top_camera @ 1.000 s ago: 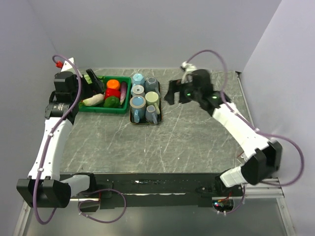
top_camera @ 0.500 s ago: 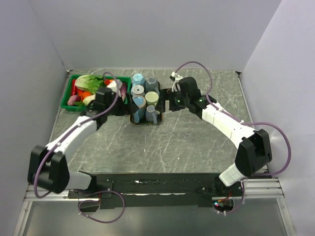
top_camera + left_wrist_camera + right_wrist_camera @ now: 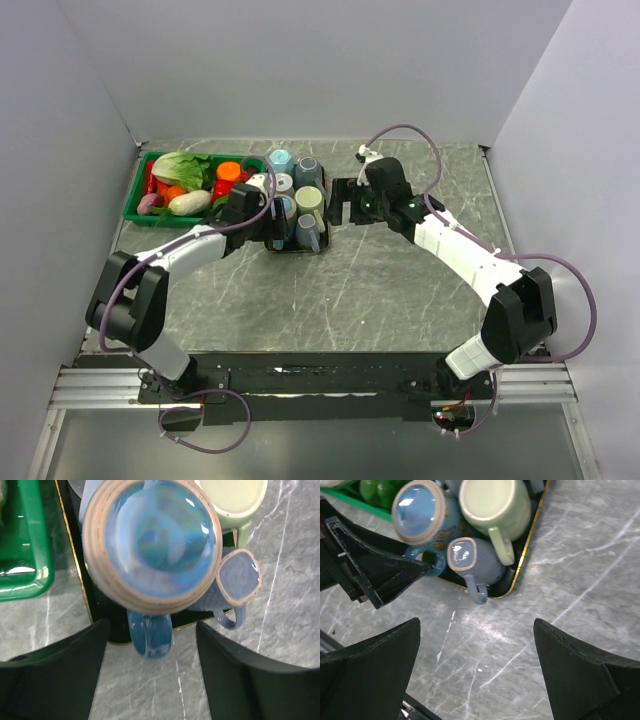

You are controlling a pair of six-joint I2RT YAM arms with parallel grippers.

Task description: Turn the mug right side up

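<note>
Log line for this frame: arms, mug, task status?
blue mug: base up on black tray | left gripper: open, either side of its handle | right gripper: open, over table by tray | status: mug not grasped

The left arm's gripper (image 3: 272, 212) has swung from above the green plastic crate (image 3: 131, 196) to hang over the light-blue glazed ceramic mug (image 3: 152, 540) on the black tray (image 3: 296, 248). The right gripper (image 3: 342, 202) is still open beside that tray.
</note>
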